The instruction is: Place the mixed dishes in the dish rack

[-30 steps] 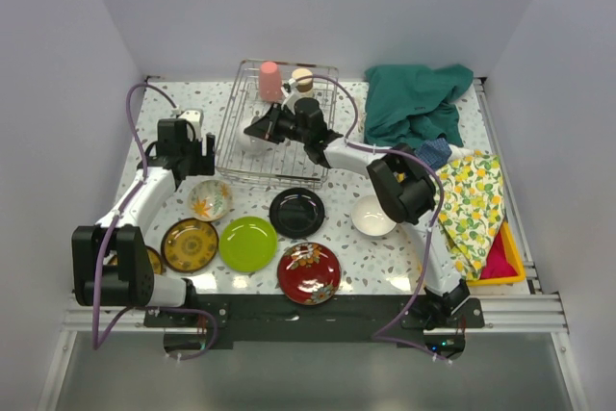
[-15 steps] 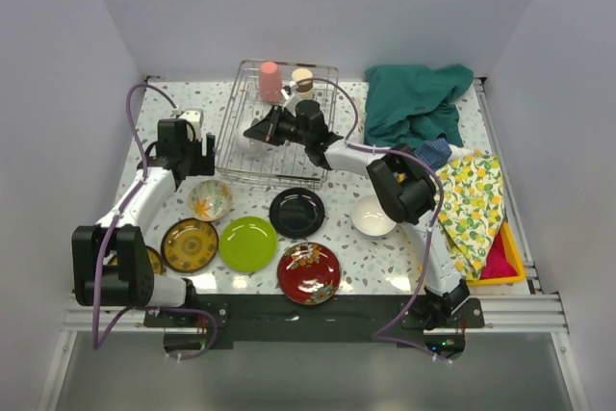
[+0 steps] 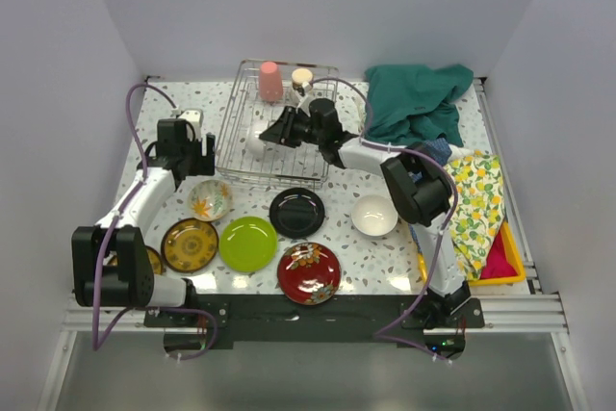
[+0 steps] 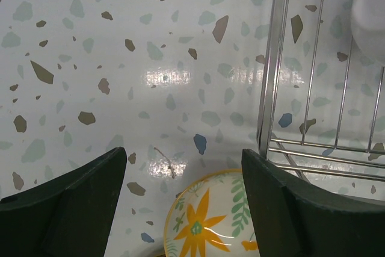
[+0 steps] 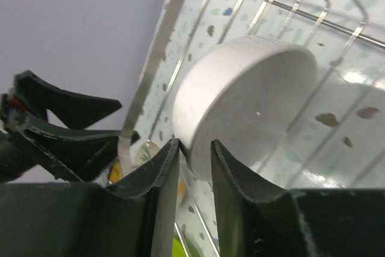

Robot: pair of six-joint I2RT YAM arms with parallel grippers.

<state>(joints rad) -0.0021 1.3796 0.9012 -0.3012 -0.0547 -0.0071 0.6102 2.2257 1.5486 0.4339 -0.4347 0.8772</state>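
The wire dish rack [image 3: 231, 156] [image 4: 274, 88] stands at the back with a salmon-pink cup [image 3: 270, 81] and a pale cup [image 3: 302, 77] in its far side. A white bowl [image 3: 254, 141] [image 5: 246, 100] leans on its side in the rack's left part. My right gripper [image 3: 273, 134] [image 5: 194, 148] is open a little around that bowl's rim; one finger touches it. My left gripper [image 3: 200, 168] [image 4: 183, 203] hangs open over the bare table just behind the floral bowl [image 3: 210, 199] [image 4: 210, 221], left of the rack. On the table lie brown-gold [image 3: 190, 244], lime-green [image 3: 247, 244], black [image 3: 296, 213] and red floral [image 3: 308, 272] plates and a second white bowl [image 3: 373, 216].
A green cloth [image 3: 414, 103] lies at the back right, a yellow-patterned cloth [image 3: 472, 204] and a yellow tray [image 3: 505, 262] along the right edge. Another brown plate [image 3: 154, 259] is half hidden under the left arm. White walls close in the table.
The right gripper's jaws have parted from their grip on the white bowl and the arm has drawn back to the right. The bowl stays in the rack. The left arm has not moved.
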